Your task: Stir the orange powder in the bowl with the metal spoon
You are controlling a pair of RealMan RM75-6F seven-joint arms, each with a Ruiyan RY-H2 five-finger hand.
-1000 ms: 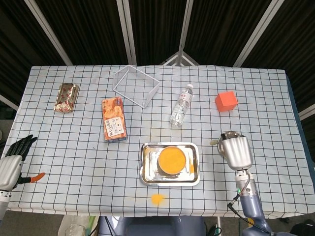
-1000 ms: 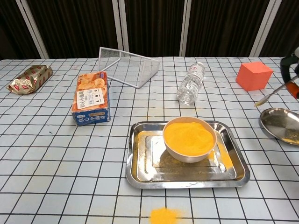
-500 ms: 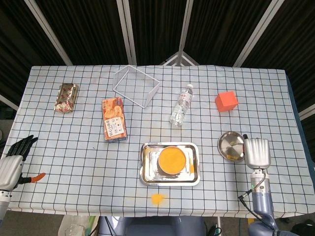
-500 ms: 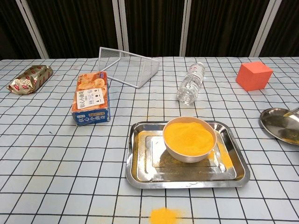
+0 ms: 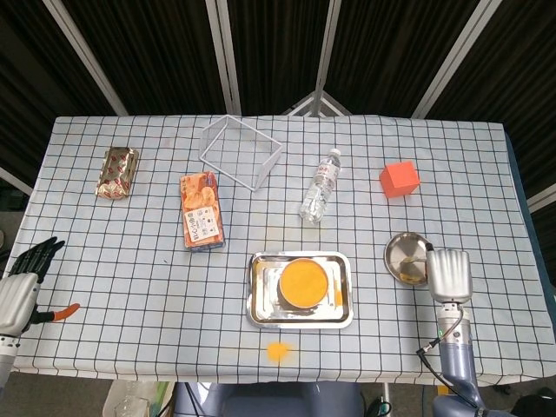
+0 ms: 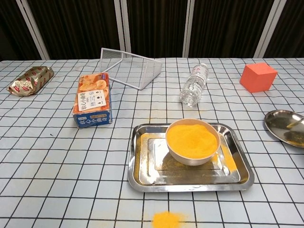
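Note:
A pale bowl heaped with orange powder stands in a steel tray at the front middle of the table. Right of the tray lies a small round metal plate. The metal spoon shows only as a thin end low over that plate, running off toward my right hand. That hand hangs just right of the plate, its back facing up and its fingers hidden, and it seems to hold the spoon. My left hand hovers at the table's front left corner, fingers spread, holding nothing.
Spilled orange powder lies in front of the tray. Farther back are a cracker box, a tipped wire basket, a lying water bottle, an orange cube and a foil snack pack.
My right hand has drawn back from over the small plate toward the front right, uncovering it, and the spoon has sunk lower with it. The left hand has barely moved.

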